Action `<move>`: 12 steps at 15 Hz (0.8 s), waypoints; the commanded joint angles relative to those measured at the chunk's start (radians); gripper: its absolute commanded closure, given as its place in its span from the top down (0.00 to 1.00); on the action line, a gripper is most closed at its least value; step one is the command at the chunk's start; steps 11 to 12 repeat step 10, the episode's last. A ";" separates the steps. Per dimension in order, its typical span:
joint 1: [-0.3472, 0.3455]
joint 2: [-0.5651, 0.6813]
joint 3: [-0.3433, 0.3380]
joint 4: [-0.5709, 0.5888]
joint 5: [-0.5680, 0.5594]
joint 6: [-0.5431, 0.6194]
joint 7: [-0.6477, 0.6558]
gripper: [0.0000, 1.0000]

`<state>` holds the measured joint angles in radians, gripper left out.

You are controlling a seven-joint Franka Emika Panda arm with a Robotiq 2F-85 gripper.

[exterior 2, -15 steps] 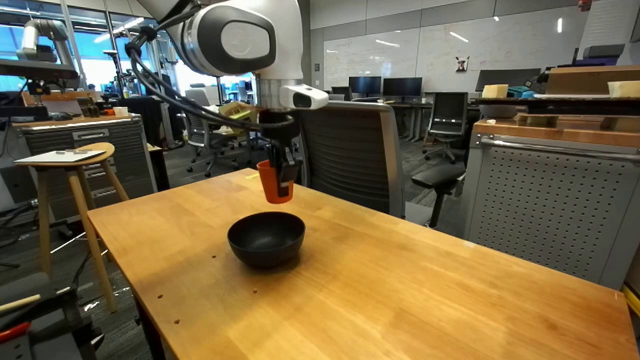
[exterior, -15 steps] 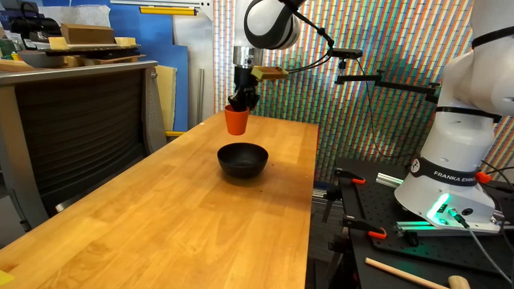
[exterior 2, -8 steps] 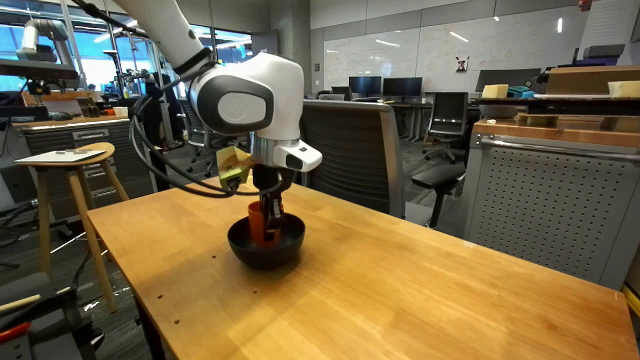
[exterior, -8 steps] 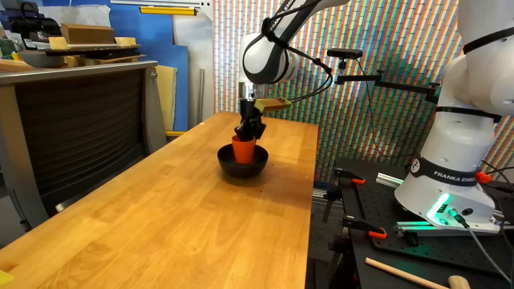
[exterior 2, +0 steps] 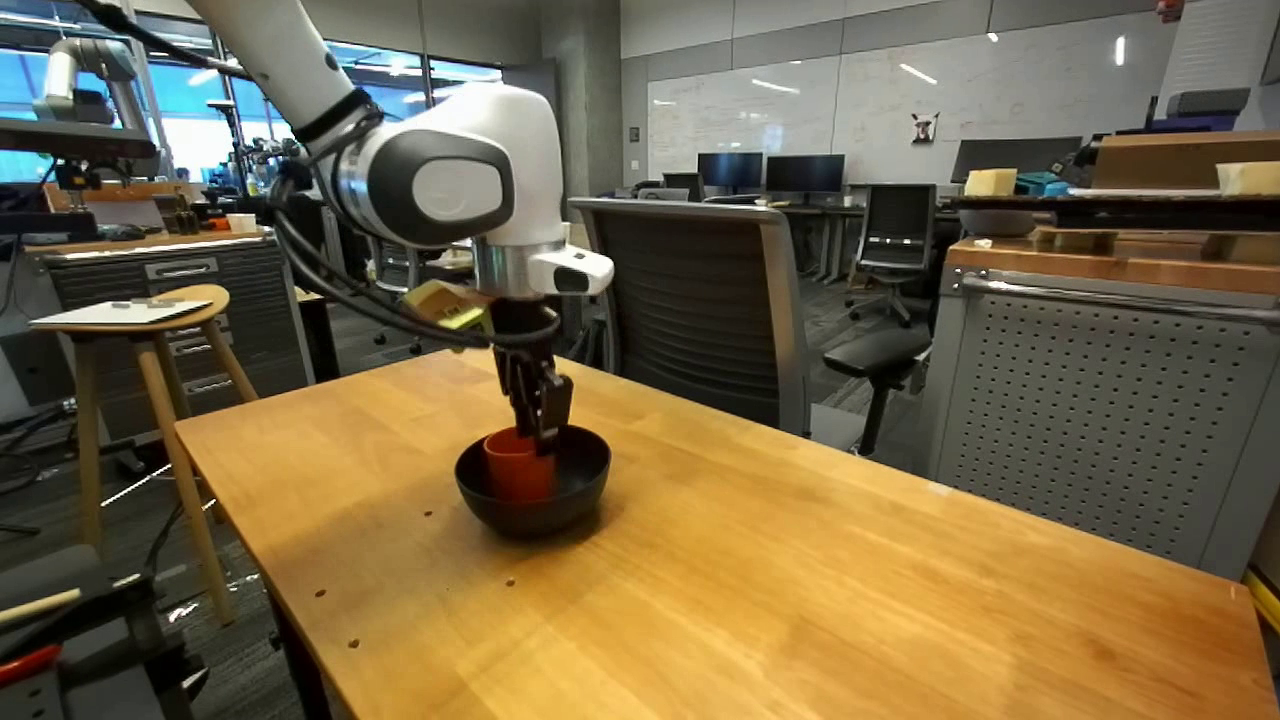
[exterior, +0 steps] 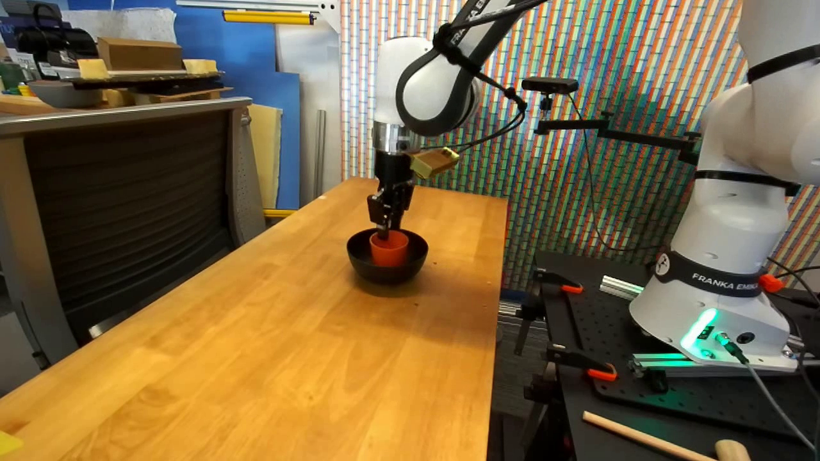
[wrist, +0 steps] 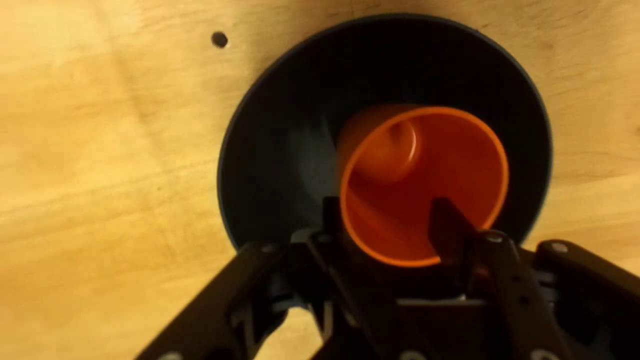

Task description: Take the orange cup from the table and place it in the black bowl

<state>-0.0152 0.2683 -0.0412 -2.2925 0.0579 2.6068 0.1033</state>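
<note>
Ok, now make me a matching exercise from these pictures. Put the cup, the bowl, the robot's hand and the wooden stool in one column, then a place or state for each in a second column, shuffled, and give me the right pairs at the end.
Things
1. orange cup
2. black bowl
3. hand
4. wooden stool

Places and states
A. Resting directly on the table
B. Bearing a flat white sheet
C. Sitting in the black bowl
D. Open, fingers apart

Right pairs
1-C
2-A
3-D
4-B
</note>
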 commanded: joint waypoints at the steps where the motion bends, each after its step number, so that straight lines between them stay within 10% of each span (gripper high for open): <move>1: 0.039 -0.230 -0.024 -0.088 -0.169 -0.022 0.007 0.82; 7: 0.015 -0.520 0.007 -0.128 -0.164 -0.420 -0.223 1.00; 12: 0.017 -0.466 0.019 -0.083 -0.179 -0.349 -0.152 1.00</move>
